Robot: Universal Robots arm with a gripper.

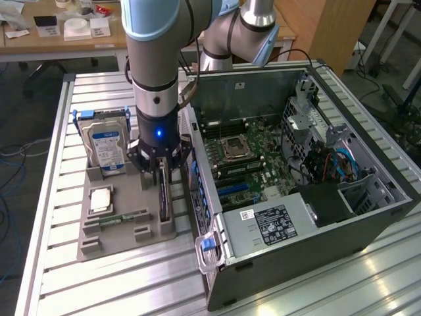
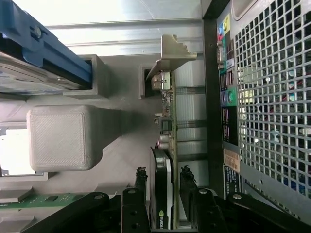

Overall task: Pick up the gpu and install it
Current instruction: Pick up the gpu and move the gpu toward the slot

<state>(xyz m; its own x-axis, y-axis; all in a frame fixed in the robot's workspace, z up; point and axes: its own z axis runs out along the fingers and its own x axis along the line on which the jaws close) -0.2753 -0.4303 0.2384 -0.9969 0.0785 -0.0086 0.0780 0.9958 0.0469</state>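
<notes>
One arm, claw (image 1: pixel 162 178) low over the grey parts tray (image 1: pixel 125 232) on the slatted aluminium table (image 1: pixel 99 283). gpu (image 1: pixel 163 197) stands on edge in the tray slot closest to the open PC case (image 1: pixel 296 250), not installed. Wrist view: fingers (image 2: pixel 141 172) sit one on each side of the card (image 2: pixel 167 126), jaws apart, thin gap showing on both sides, so straddling it, not clamped. Card's metal bracket (image 2: pixel 172 53) is at the end away from the claw, and the case's rear grille (image 2: pixel 272 97) runs just beside the card. Same tray: hard drive (image 1: pixel 105 148) with blue label upright at the back, CPU (image 1: pixel 100 199) flat in the middle, green RAM stick (image 1: pixel 122 217) along the front. Case lies on its side, motherboard (image 1: pixel 250 158) exposed.
</notes>
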